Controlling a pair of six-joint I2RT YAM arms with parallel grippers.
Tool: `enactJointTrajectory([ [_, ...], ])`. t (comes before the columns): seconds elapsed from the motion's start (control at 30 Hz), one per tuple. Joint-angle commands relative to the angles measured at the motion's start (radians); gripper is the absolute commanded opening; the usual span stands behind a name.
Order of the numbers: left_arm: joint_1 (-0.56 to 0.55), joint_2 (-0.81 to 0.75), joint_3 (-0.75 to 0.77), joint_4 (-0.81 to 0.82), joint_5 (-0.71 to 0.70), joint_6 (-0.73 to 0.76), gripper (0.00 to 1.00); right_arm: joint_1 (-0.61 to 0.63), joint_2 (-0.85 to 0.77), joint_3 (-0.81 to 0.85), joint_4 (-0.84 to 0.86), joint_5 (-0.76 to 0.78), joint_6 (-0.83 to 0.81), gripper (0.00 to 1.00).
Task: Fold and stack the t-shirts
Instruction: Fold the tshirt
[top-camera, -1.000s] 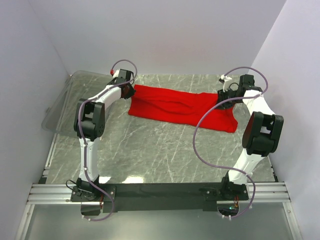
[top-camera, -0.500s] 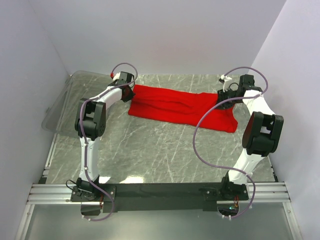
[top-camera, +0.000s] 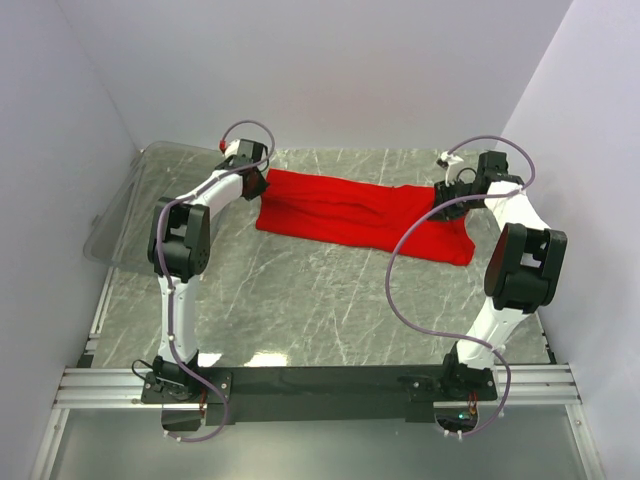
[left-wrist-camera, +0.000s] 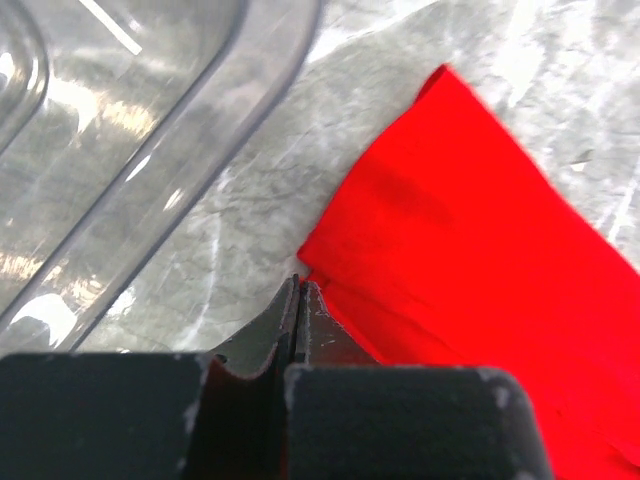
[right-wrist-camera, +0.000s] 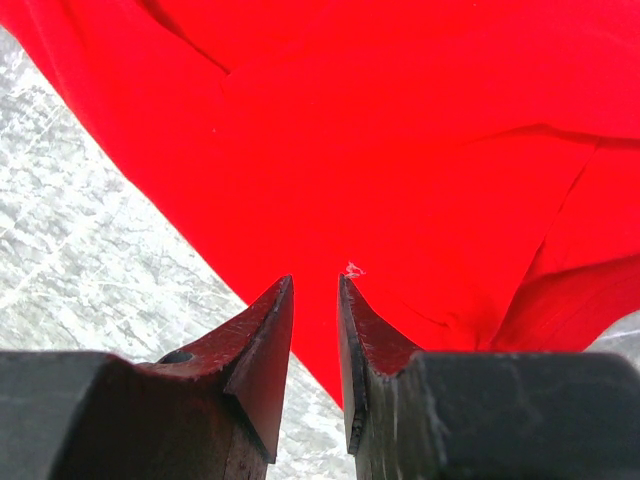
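Observation:
The red t-shirt lies as a long folded band across the far half of the table, flat with a few creases. My left gripper is low at the shirt's left end. In the left wrist view it is shut, its tips right at the middle of the t-shirt's left edge, and no fabric shows between them. My right gripper hovers over the shirt's right end. In the right wrist view it stands open by a narrow gap above the t-shirt, near that end's edge.
A clear plastic bin sits on the table's far left part, and its rim is close to my left gripper. White walls close in on the left, back and right. Bare marble table spans the near half.
Both wrists have shifted only very slightly. The shirt lies as it did.

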Motion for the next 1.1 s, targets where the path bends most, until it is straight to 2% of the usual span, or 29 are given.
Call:
enactJointTrajectory([
  [0.0, 0.001, -0.009, 0.070, -0.007, 0.016, 0.026, 0.01, -0.006, -0.059, -0.001, 0.006, -0.022, 0.000, 0.32],
  [0.03, 0.001, -0.007, 0.071, -0.006, 0.024, 0.030, 0.01, -0.006, -0.059, -0.001, 0.006, -0.021, -0.001, 0.32],
  [0.1, 0.001, -0.013, 0.068, 0.006, 0.050, 0.047, 0.15, -0.006, -0.063, -0.001, 0.000, -0.019, -0.007, 0.32],
  [0.13, 0.001, -0.027, 0.065, 0.014, 0.060, 0.055, 0.24, -0.006, -0.066, -0.001, -0.001, -0.022, -0.007, 0.32],
  [0.17, 0.001, -0.039, 0.061, 0.025, 0.091, 0.066, 0.42, -0.006, -0.073, -0.001, -0.005, -0.030, -0.012, 0.32],
  [0.27, 0.001, -0.113, 0.021, 0.083, 0.134, 0.124, 0.61, 0.003, -0.085, -0.005, -0.020, -0.038, -0.036, 0.32],
  [0.47, 0.001, -0.292, -0.114, 0.142, 0.223, 0.215, 0.66, 0.038, -0.131, -0.031, -0.040, -0.050, -0.102, 0.34],
  [0.57, 0.001, -0.389, -0.241, 0.152, 0.289, 0.222, 0.66, 0.043, -0.157, -0.044, -0.026, -0.036, -0.092, 0.34],
  [0.67, -0.002, -0.464, -0.384, 0.143, 0.361, 0.187, 0.63, 0.043, -0.171, -0.062, -0.034, -0.044, -0.083, 0.34],
  [0.8, -0.006, -0.526, -0.571, 0.166, 0.360, 0.117, 0.63, 0.043, -0.194, -0.102, -0.020, -0.050, -0.058, 0.35],
  [0.97, -0.003, -0.506, -0.613, 0.234, 0.308, 0.075, 0.58, 0.043, -0.211, -0.134, -0.020, -0.061, -0.055, 0.35],
  [1.07, -0.003, -0.445, -0.538, 0.223, 0.259, 0.086, 0.58, 0.043, -0.214, -0.134, -0.024, -0.059, -0.056, 0.35],
])
